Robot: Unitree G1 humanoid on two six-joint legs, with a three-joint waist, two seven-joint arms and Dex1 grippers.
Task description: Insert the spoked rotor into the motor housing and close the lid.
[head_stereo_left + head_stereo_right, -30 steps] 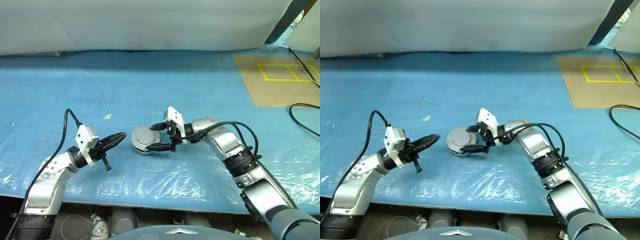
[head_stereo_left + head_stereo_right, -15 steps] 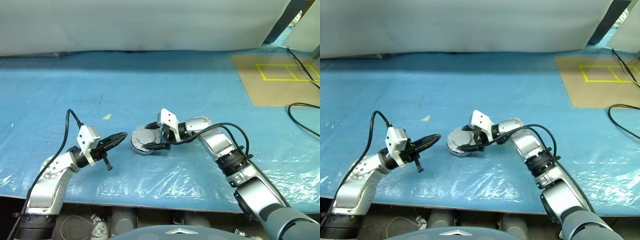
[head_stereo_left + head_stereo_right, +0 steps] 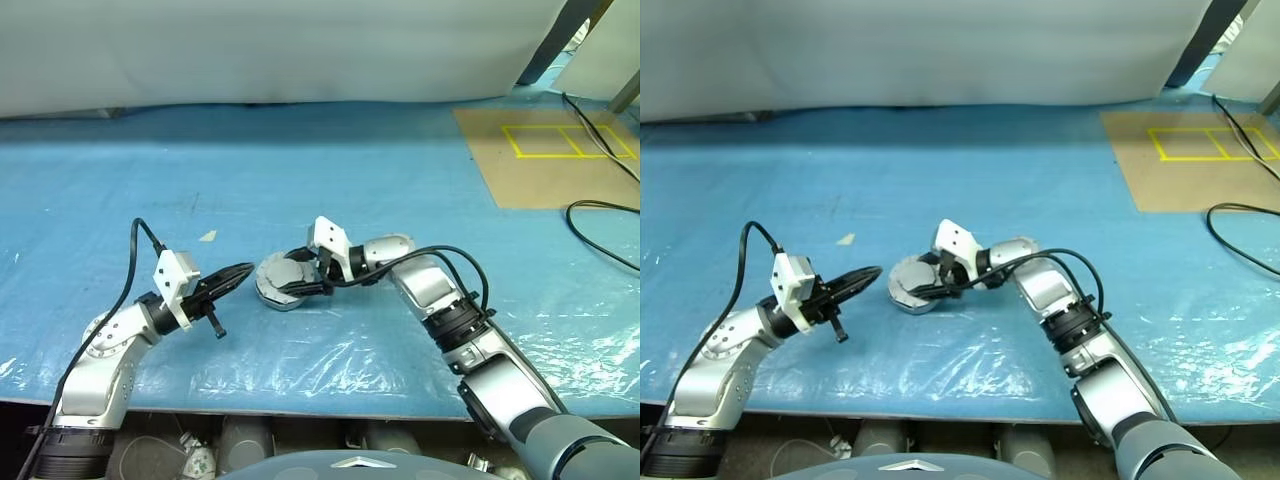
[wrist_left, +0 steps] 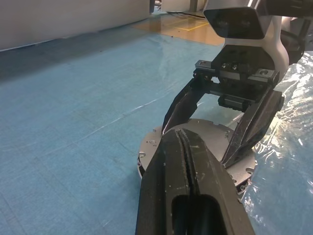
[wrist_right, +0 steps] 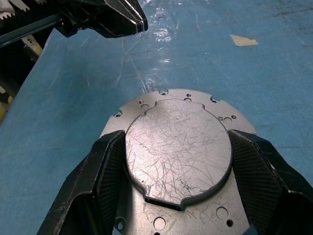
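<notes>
Near the middle of the blue mat, the right gripper (image 3: 300,273) has its two fingers around the raised round part of the lid (image 5: 178,149), while the clenched, empty left gripper (image 3: 238,274) waits just left.

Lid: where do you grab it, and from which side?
Grip the lid across its raised round centre plate, coming level from the robot's right side. That plate stands proud of the screw flange with curved edges on opposite sides. The right tool already straddles it that way; the shut left tool sits apart on the other side.
</notes>
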